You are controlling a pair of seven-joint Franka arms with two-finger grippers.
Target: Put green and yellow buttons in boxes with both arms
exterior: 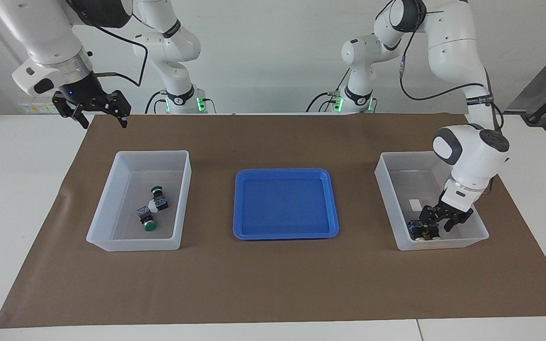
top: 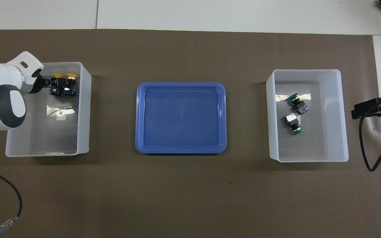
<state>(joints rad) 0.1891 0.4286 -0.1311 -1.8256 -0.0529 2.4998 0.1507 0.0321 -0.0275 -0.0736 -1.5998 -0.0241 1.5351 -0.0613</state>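
Two yellow buttons (top: 58,76) (top: 71,77) lie side by side in the box (top: 84,109) at the left arm's end, against its wall farthest from the robots; in the facing view they (exterior: 417,232) are partly hidden. My left gripper (exterior: 436,227) (top: 52,86) is low inside this box (exterior: 386,189), open, right at the buttons. Two green buttons (exterior: 156,190) (exterior: 150,226) lie in the box (exterior: 104,208) at the right arm's end; they also show from overhead (top: 293,97) (top: 297,132). My right gripper (exterior: 103,122) (top: 359,110) is open and empty, raised over the mat's side edge beside that box (top: 342,115).
A shallow blue tray (exterior: 285,203) (top: 180,117) lies between the two boxes with nothing in it. A brown mat (exterior: 273,284) covers the table under everything. A white label (top: 60,110) lies on the floor of the left arm's box.
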